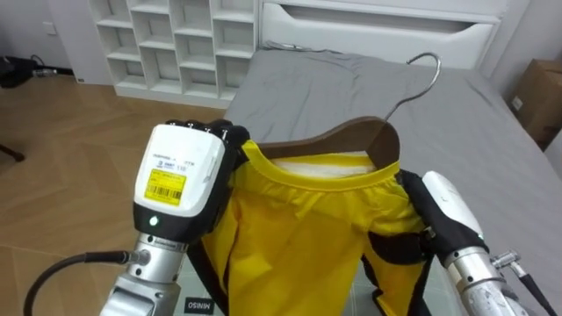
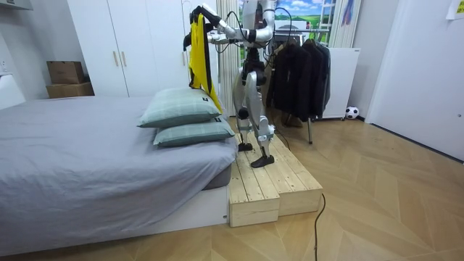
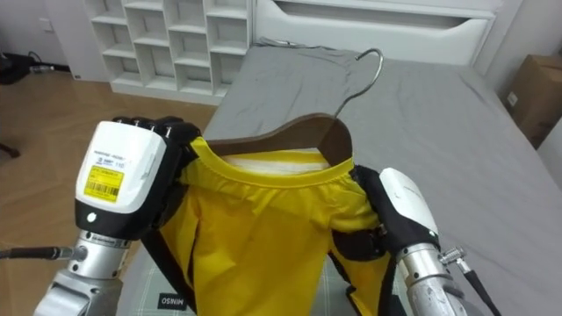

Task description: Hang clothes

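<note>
Yellow cloth garment [image 1: 299, 228] on a brown wooden hanger [image 1: 351, 136] sits between my left robot hand [image 1: 180, 171] and right robot hand [image 1: 448, 206], touching both; either grip I cannot tell.

Past the left hand [image 1: 180, 171] and off to its left stands a white cubby shelf [image 1: 176, 44] on light wood floor [image 1: 61, 140]. Ahead of both hands is a bed [image 1: 492, 114] with a grey cover and a white headboard [image 1: 378, 26] at its far end. A cardboard box [image 1: 540, 88] sits well beyond the right hand [image 1: 448, 206], to its right. In the room view, white wardrobe doors [image 2: 123, 43], two pale pillows [image 2: 181, 109], a wooden platform [image 2: 272, 181] at the bedside, a bright window [image 2: 312, 14] and a plain white wall [image 2: 428, 65].
</note>
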